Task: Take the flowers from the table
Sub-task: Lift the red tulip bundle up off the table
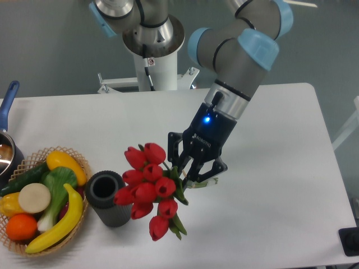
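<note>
Gripping the flowers (147,189) by their green stems, the tool (189,174) hangs above the counter (280,140), its dark fingers (175,147) closed around the bunch just behind the heads. A small blue light glows on the tool's black body. The red tulip heads fan out to the lower left of the tool, tilted upward, and the bunch is lifted clear of the counter. Some heads overlap the rim of the dark cylinder (108,197) from where I stand, though I cannot tell whether they touch it or only pass in front. A bit of green leaf pokes out to the right of the lowest bloom.

The arm (235,50) slants down from the upper right, grey with light blue caps at the joints, and its white base post (152,61) stands behind the far edge of the counter.

At the left edge sits a wicker basket (83,168), just beside the cylinder. It holds a banana (61,221), an orange (21,226), a yellow pepper (64,163), a cucumber (25,178), and a leafy green vegetable (56,188) with a white stalk. Behind the basket, a dark pot (7,154) with a blue handle is cut off by the frame. A small black object (350,241) shows in the lower right corner.
</note>
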Controlling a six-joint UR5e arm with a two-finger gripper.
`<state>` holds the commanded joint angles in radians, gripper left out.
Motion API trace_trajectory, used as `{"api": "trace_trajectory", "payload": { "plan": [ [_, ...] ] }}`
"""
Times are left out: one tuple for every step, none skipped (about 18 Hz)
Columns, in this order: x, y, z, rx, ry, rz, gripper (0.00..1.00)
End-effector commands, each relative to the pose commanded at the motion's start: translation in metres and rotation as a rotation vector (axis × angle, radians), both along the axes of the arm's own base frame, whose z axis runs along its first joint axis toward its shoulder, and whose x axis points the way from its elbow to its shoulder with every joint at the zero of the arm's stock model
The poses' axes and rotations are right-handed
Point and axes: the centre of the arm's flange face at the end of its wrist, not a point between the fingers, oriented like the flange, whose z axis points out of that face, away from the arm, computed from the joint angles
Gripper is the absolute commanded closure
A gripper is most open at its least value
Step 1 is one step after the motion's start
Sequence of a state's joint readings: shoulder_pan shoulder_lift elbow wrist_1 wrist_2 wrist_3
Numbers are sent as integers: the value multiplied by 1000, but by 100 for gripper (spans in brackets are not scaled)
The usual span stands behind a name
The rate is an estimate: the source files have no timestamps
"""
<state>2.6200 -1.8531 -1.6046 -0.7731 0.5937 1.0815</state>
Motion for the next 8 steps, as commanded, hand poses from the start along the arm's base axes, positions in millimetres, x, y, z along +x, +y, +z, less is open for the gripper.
{"api": "trace_trajectory", "payload": {
  "plan": [
    [-4,-2,1,2,1,5,72],
    [-4,-2,1,2,1,5,72],
    [-4,-3,1,2,1,7,72],
    [-4,-3,2,4,1,6,72],
    [-5,-3,2,5,3,6,72],
    [-5,-3,2,5,4,5,72],
    [-5,-3,2,5,5,6,72],
    [-6,-3,4,7,9,5,72]
  ]
}}
